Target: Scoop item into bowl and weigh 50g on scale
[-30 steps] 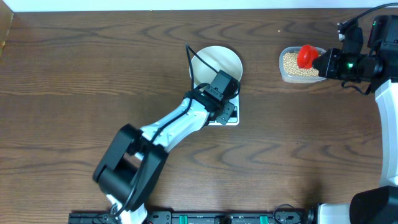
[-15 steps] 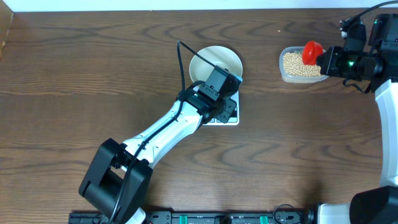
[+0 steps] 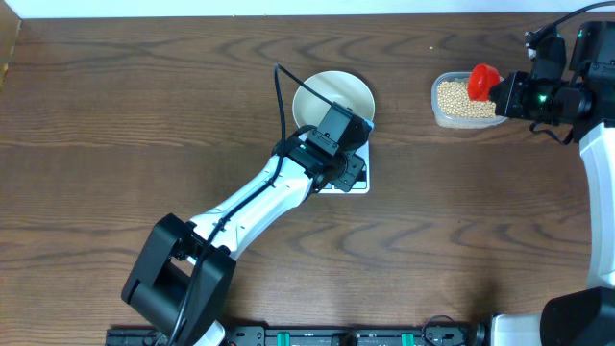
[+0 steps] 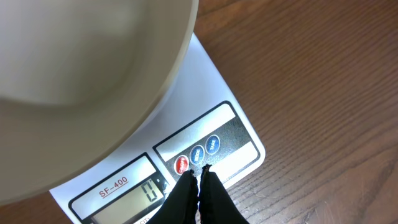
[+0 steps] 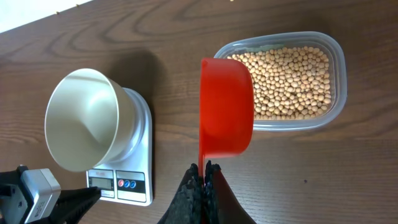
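Observation:
The white bowl (image 3: 333,98) stands on the white scale (image 3: 359,183); in the left wrist view the bowl (image 4: 74,56) looks empty and the scale's display (image 4: 124,193) reads 0. My left gripper (image 4: 198,171) is shut and empty, its tips at the scale's round buttons (image 4: 196,154). My right gripper (image 5: 204,167) is shut on the handle of a red scoop (image 5: 226,115), held over the clear container (image 5: 336,68) of tan beans (image 5: 289,78). The overhead view shows the scoop (image 3: 480,81) over the container (image 3: 440,113).
The left arm (image 3: 250,207) stretches diagonally from the front edge to the scale. The right arm (image 3: 591,163) stands at the right edge. The table is dark wood (image 3: 144,115).
The left arm raised its gripper a little over the scale. The scoop shifted a little toward the container's far right side. Both were still over the last half second.

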You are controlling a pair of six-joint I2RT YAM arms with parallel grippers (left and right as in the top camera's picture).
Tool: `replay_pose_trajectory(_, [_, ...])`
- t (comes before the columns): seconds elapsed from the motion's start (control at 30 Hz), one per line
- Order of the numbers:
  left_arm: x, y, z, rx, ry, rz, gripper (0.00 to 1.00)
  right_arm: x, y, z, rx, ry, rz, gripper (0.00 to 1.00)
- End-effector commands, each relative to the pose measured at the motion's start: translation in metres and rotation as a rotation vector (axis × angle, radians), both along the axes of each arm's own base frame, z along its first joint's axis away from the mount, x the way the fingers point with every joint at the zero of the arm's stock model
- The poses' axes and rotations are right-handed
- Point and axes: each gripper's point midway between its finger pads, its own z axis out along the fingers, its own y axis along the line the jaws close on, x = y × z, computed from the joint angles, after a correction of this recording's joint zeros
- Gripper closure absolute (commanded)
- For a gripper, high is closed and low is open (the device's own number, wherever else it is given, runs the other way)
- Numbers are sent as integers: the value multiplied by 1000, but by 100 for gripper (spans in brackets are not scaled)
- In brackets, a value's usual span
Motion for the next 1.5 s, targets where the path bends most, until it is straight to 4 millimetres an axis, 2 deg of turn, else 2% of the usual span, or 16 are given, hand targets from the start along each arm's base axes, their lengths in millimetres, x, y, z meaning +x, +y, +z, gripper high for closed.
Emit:
replay_pose_trajectory(0.0, [-2, 3, -7, 14, 19, -7, 93, -1, -2, 15, -16, -40, 7, 99])
replay_pose_trajectory(0.53, [-1, 2, -6, 10, 13, -6, 93, -5, -1, 13, -12, -23, 7, 99])
replay_pose_trajectory(0.9, [6, -3, 1, -20, -8, 14, 93, -8, 0, 10, -9, -5, 7, 99])
replay_pose_trajectory(1.47, [7, -4, 9, -38, -16, 30, 93, -11, 0, 8, -7, 9, 7, 99])
